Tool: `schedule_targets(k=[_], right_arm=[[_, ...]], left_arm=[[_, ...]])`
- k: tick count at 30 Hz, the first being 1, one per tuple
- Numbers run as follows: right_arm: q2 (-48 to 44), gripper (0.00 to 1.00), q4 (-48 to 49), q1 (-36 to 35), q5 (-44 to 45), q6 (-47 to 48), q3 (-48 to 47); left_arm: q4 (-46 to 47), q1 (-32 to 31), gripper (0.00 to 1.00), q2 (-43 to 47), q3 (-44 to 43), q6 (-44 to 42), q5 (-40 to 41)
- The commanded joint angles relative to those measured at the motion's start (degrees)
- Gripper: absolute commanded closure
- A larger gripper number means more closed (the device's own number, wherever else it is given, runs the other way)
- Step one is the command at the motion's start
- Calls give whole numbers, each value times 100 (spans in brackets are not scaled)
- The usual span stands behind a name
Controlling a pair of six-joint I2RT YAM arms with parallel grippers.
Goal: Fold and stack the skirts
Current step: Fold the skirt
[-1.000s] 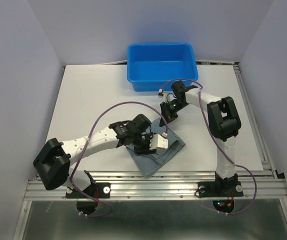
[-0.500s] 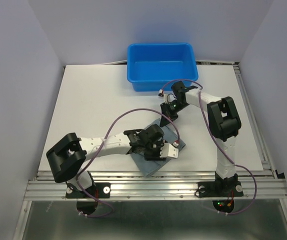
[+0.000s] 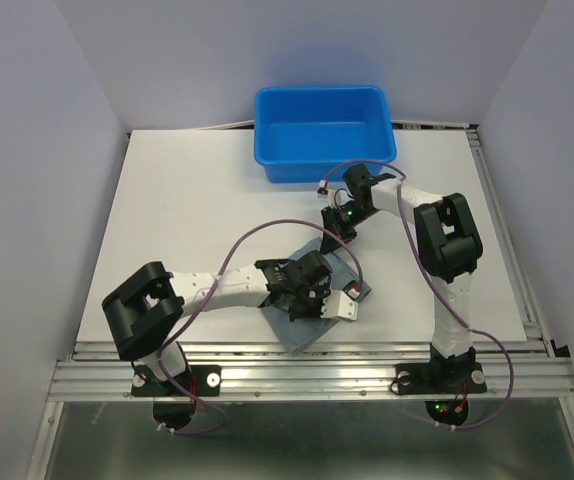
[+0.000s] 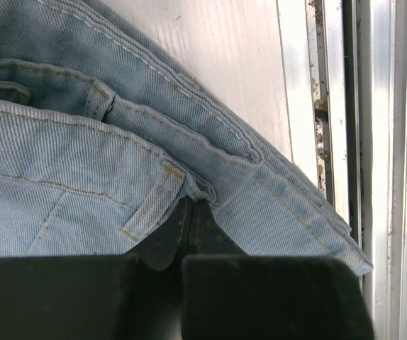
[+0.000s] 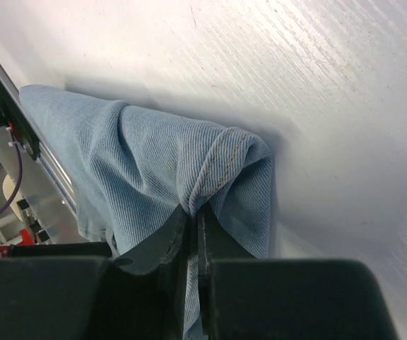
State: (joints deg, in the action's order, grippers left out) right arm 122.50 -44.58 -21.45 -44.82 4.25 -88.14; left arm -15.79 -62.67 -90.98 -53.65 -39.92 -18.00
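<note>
One grey-blue denim skirt (image 3: 304, 329) lies bunched near the table's front edge, partly under my left arm. My left gripper (image 3: 316, 298) rests on it and is shut on a fold of cloth beside a belt loop in the left wrist view (image 4: 192, 202). My right gripper (image 3: 330, 238) is at the skirt's far corner, shut on a stitched hem edge that it pinches up off the table (image 5: 193, 210). The skirt fills most of the left wrist view (image 4: 62, 156) and hangs as a draped fold in the right wrist view (image 5: 140, 170).
A rigid bright blue tub (image 3: 319, 131) stands at the back centre, with nothing showing inside it. The metal rail (image 3: 317, 352) at the front edge runs just beyond the skirt's near corner, and also shows in the left wrist view (image 4: 377, 142). White tabletop (image 3: 187, 200) lies to the left.
My left arm has swung right and nearer the front edge, carrying its gripper across the skirt. The cloth lies much as before. The right gripper has barely moved.
</note>
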Motion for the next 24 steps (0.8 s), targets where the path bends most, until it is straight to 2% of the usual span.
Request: schedule_targets(k=[1,5,9,16,22,23,24], right_arm=[[-138,99,168,-34,219,-3,218],[-121,99,300,-34,236,-99,358],[-112,99,388,-34,272,-153,420],[-77,99,388,-34,474,-82,332],[-42,99,239,18,553,207,253],[-33,99,169,18,553,295,140],[-7,88,-101,18,544,470,26]], left_arm=[[-520,-43,100,475,-409,55,-230],[-1127,-113,100,800,-646,11,-529],[-1505,-245,100,766,-630,-103,-810],[-1339,-632,100,20,-138,-437,-1136],[-848,-676,100,-447,74,-359,-820],[-803,-676,92,-456,65,-324,-767],[-794,-676,84,-421,39,-262,-714]])
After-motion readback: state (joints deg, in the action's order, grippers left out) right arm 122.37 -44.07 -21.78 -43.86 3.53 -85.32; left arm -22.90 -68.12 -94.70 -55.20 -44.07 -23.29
